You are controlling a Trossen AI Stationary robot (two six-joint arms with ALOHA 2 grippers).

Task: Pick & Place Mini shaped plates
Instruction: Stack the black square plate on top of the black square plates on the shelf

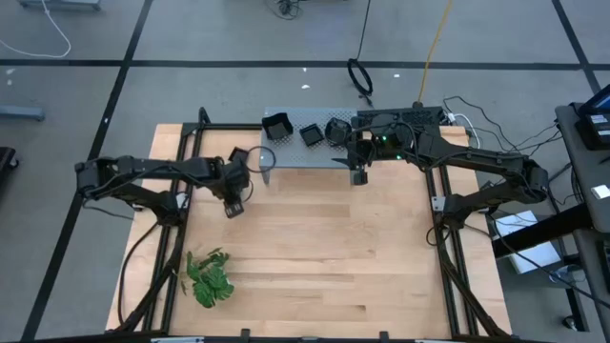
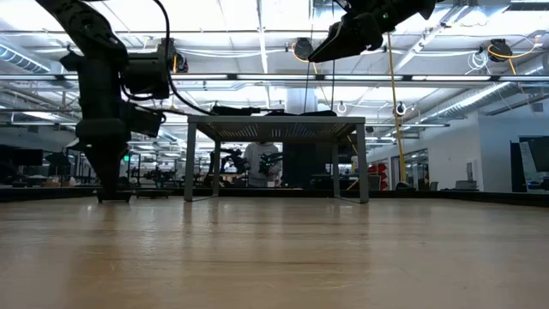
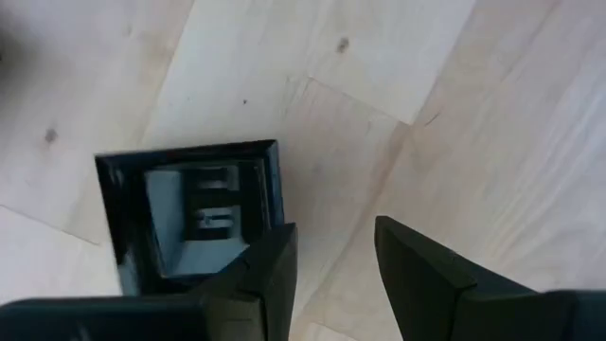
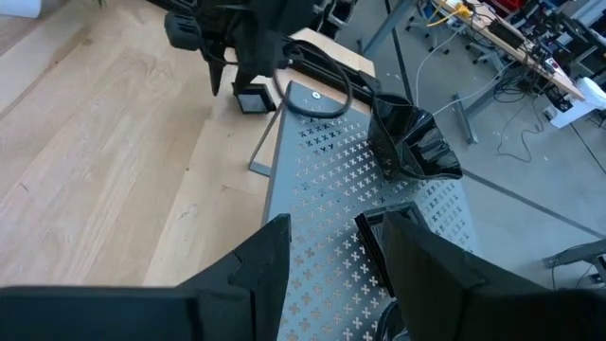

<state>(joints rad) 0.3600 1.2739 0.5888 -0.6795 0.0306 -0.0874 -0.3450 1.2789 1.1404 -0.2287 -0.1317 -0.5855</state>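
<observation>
A grey perforated stand [image 1: 305,151] sits at the table's far edge. Three black plates rest on its top: a large wavy-edged one [image 1: 277,125] [image 4: 414,142], a small square one [image 1: 312,134] and a rounded one [image 1: 337,130]. Another square black plate [image 1: 238,155] [image 3: 189,213] lies flat on the wood by the stand's left end. My left gripper [image 1: 233,208] [image 3: 336,275] is open, pointing down, on the near side of that plate and touching nothing. My right gripper [image 1: 358,176] [image 4: 331,265] is open, raised over the stand's near right part.
A green leafy sprig [image 1: 210,276] lies near the table's near left corner. A dark cable loop [image 4: 317,95] lies over the stand's left end. Bare wood [image 1: 324,248] spreads between the arms, toward the near edge. Black frame rails [image 1: 443,238] run along both sides.
</observation>
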